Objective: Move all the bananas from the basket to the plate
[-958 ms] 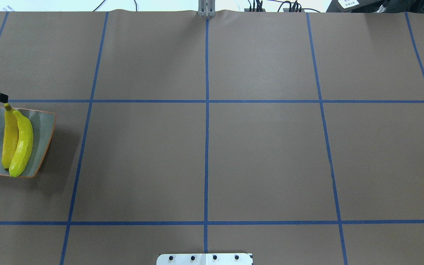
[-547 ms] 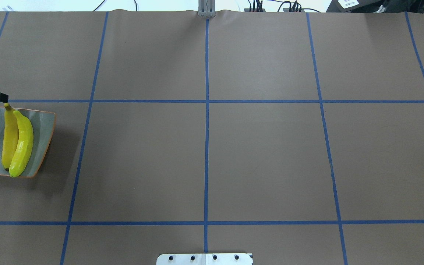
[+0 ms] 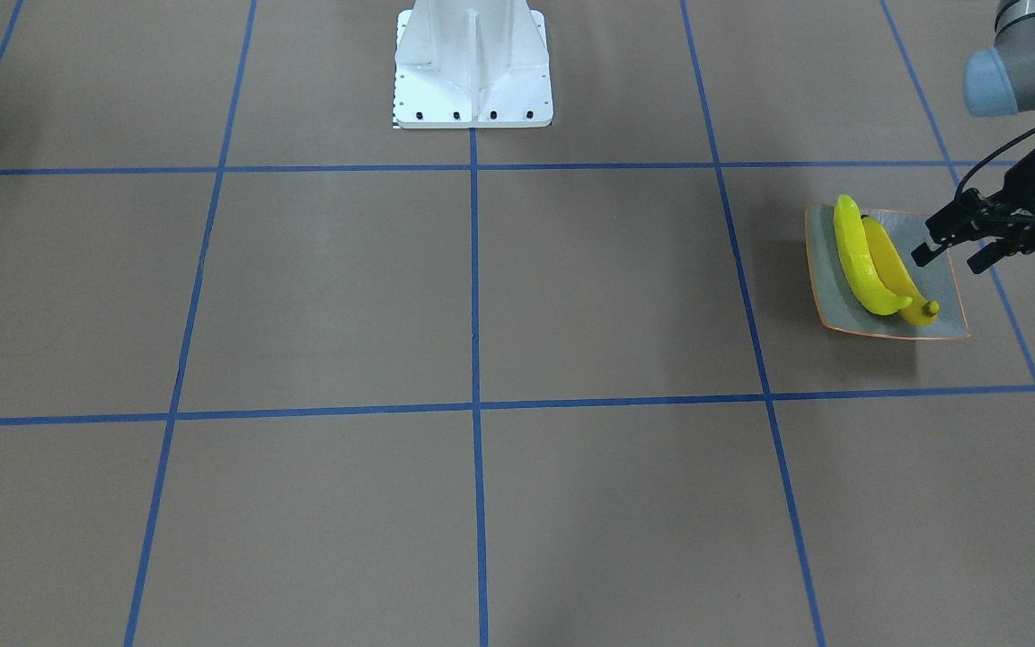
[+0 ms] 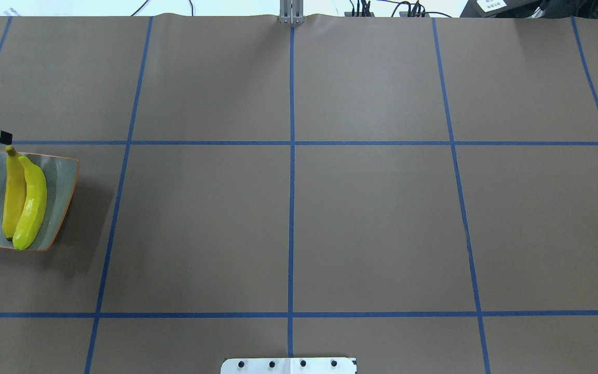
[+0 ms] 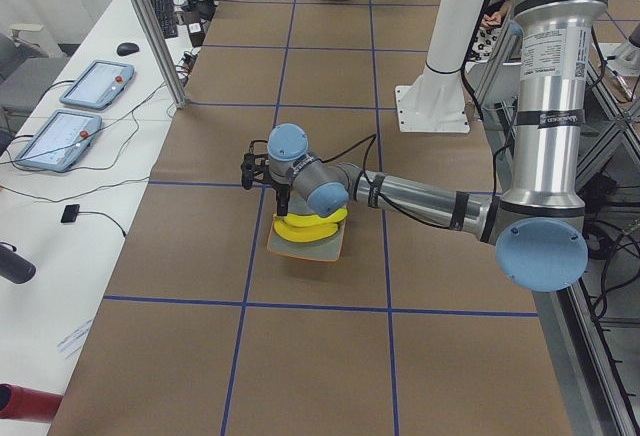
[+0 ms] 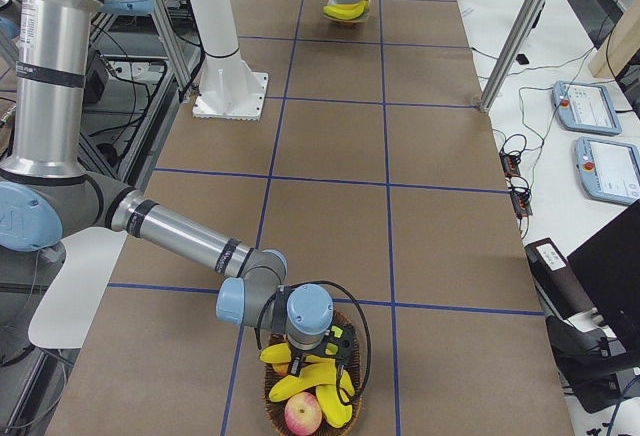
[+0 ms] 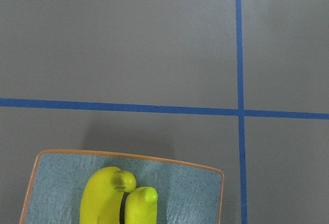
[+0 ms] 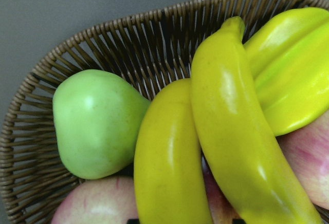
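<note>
bananas (image 3: 857, 256) on plate (image 3: 827, 280) | beside left end effector (image 3: 949, 259) (fingers apart)

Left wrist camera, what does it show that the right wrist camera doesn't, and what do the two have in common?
Only the left wrist view shows the plate, the tips of two bananas lying on it, and crossing blue tape lines. Only the right wrist view shows the wicker basket, which holds more bananas, a green fruit and pinkish apples. Both show yellow bananas and some bare table.
</note>
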`<action>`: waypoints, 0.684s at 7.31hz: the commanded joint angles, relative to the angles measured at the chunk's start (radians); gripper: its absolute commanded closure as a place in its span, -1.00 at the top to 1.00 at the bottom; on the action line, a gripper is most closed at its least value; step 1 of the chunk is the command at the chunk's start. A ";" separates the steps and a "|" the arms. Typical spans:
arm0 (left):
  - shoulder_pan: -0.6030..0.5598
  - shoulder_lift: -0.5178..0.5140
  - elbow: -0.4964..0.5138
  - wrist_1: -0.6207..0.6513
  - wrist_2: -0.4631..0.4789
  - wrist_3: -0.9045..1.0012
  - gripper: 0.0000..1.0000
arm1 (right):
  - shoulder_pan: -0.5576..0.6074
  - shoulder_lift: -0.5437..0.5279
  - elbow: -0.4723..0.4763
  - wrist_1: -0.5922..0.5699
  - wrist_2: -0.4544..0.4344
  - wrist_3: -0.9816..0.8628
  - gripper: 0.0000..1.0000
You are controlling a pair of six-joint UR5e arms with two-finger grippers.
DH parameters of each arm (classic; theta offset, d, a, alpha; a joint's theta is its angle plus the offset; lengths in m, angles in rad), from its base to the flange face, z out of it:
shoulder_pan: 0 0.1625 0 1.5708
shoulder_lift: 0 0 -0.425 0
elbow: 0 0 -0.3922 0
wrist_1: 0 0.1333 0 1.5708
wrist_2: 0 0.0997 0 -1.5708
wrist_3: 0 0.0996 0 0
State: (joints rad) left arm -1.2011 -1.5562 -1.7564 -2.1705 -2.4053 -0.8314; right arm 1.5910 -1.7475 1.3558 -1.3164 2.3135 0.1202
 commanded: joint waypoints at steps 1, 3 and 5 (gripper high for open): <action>0.000 -0.001 0.000 0.000 0.000 0.000 1.00 | 0.000 0.008 0.015 -0.003 0.041 -0.002 -1.00; 0.002 -0.002 0.000 0.000 0.000 0.000 1.00 | 0.006 0.005 0.071 -0.009 0.072 -0.005 -1.00; 0.002 -0.005 0.000 0.001 -0.002 -0.009 1.00 | 0.026 0.002 0.223 -0.146 0.072 -0.010 -1.00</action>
State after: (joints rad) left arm -1.1999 -1.5593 -1.7564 -2.1697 -2.4056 -0.8348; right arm 1.6052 -1.7435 1.4847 -1.3807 2.3840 0.1136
